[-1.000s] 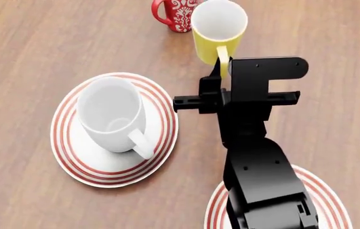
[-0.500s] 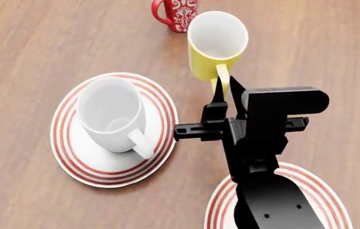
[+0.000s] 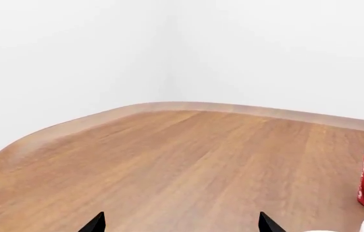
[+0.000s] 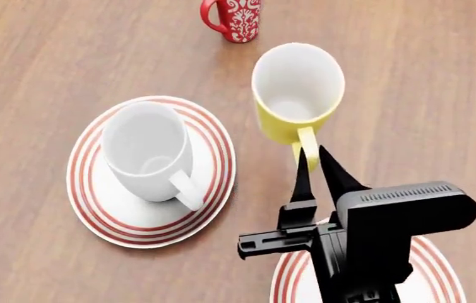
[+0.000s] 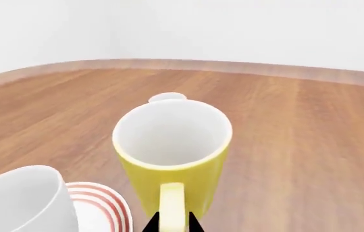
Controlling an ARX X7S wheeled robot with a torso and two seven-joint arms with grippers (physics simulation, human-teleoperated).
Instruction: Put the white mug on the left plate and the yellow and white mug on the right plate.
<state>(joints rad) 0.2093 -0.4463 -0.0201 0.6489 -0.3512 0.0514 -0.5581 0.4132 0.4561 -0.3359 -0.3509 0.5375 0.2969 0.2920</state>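
Nearest the head camera, the black right arm rises from the lower edge over the right plate (image 4: 436, 268), a round white plate with concentric red rings round its rim, of which only parts show on either side of the arm. At the arm's far end the right gripper (image 4: 312, 158) points away from the robot, its two thin black fingers (image 4: 336, 170) drawn close together on the yellow loop handle of the yellow and white mug (image 4: 298, 95), a small straight mug, yellow outside and white inside. The right wrist view shows the same grip, with the finger tips pressed on either side of the handle of the mug (image 5: 172, 145).

The mug is empty and tilts slightly. It is beyond the right plate and not over it, and whether its base touches the brown wooden table (image 4: 36, 76) cannot be told.

To the robot's left, about level with the held mug, the left plate (image 4: 103, 221), alike in white and red rings, lies flat on the table. The white mug (image 4: 147, 151), a large plain mug with a loop handle, stands upright on it, its handle turned toward the robot.

Farthest away, a small red mug with a white ornament pattern (image 4: 233, 17) stands alone on the table.

The left wrist view shows the two black tips of the left gripper (image 3: 180, 223) set well apart with nothing between them, above bare wood.
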